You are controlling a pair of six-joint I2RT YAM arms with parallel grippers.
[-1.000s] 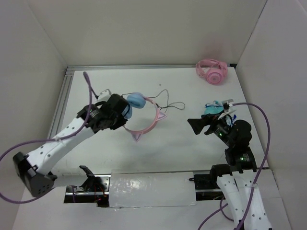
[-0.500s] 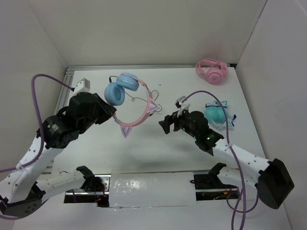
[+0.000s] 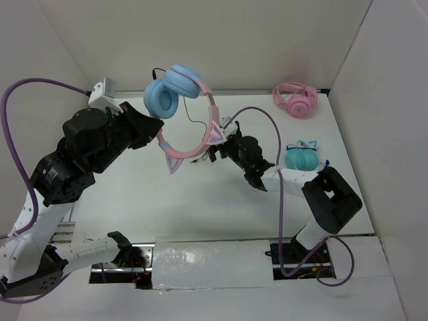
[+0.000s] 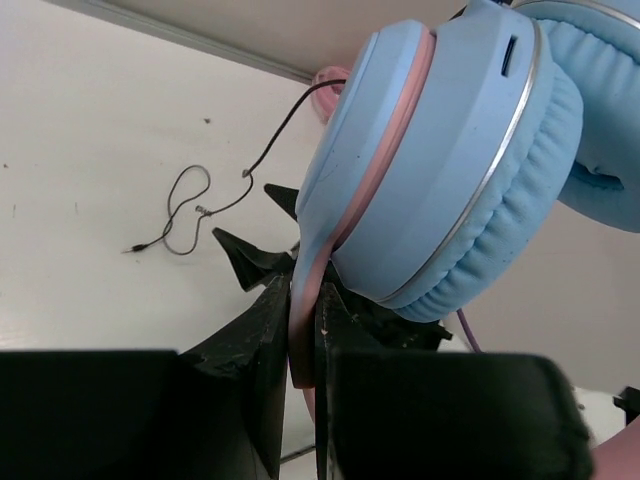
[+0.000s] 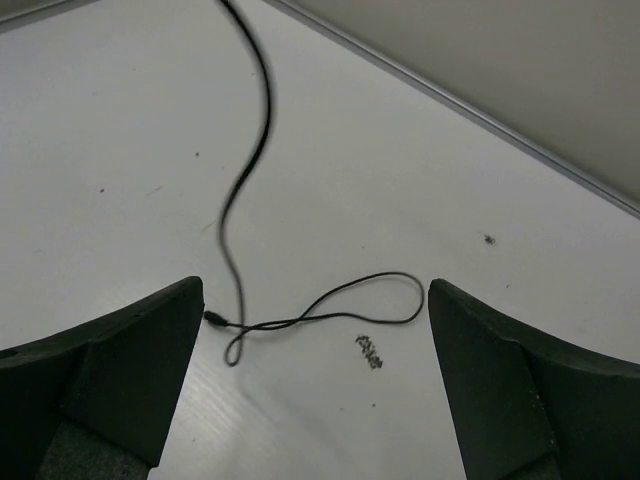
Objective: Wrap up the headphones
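The headphones have light blue ear cups (image 3: 167, 93) and a pink headband (image 3: 200, 137) with cat ears. They hang in the air at the back left. My left gripper (image 3: 155, 134) is shut on the headband (image 4: 303, 330), just below one blue ear cup (image 4: 450, 170). The thin black cable (image 3: 194, 122) hangs from the cups, and its end lies in a loop on the table (image 5: 350, 300). My right gripper (image 3: 217, 150) is open and empty, low over the table, with the cable loop beyond and below its fingers (image 5: 110, 370).
All-pink headphones (image 3: 294, 99) lie at the back right corner. Teal headphones (image 3: 301, 157) lie at the right, beside the right arm. White walls close in the table at the back and on both sides.
My left arm has lifted the headphones up. My right arm has swung from the right side to the middle, under the headband, over the cable's end.
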